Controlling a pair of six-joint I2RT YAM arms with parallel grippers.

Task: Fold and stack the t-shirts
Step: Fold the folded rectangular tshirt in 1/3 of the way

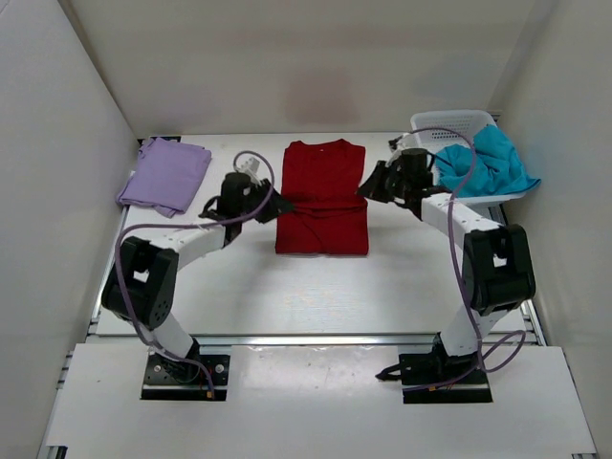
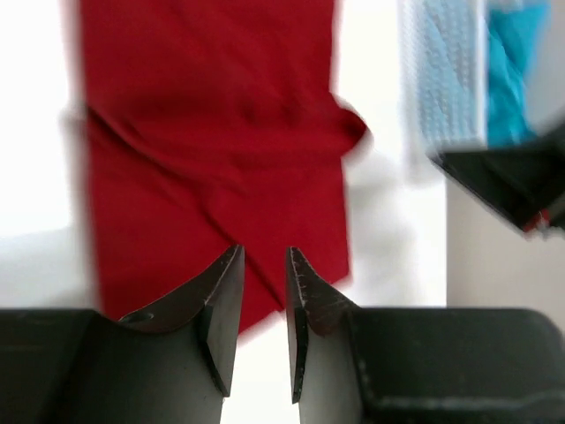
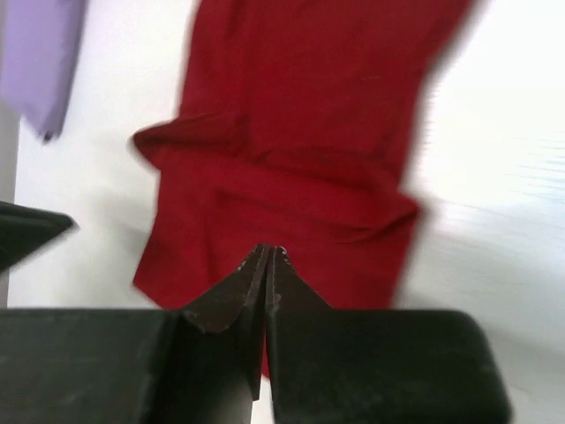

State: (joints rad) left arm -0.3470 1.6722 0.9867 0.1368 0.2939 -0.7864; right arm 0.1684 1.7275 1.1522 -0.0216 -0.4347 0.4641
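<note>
Red shirt [image 1: 322, 196] was seen lying part-folded at centre between the left gripper [image 2: 263, 254], jaws slightly apart and empty, and the right gripper [image 3: 267, 252], jaws pressed together on nothing, so its fold could be dragged askew were cloth snagged.

red shirt [image 1: 322, 196]: matt cloth | basket [image 1: 449, 120]: lattice plastic | table [image 1: 316, 287]: smooth, matt

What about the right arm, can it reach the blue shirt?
Probably yes. The blue shirt hangs over the basket just beside the right arm, and nothing lies between them. The arm's jaws are shut, so they would have to open first.
</note>
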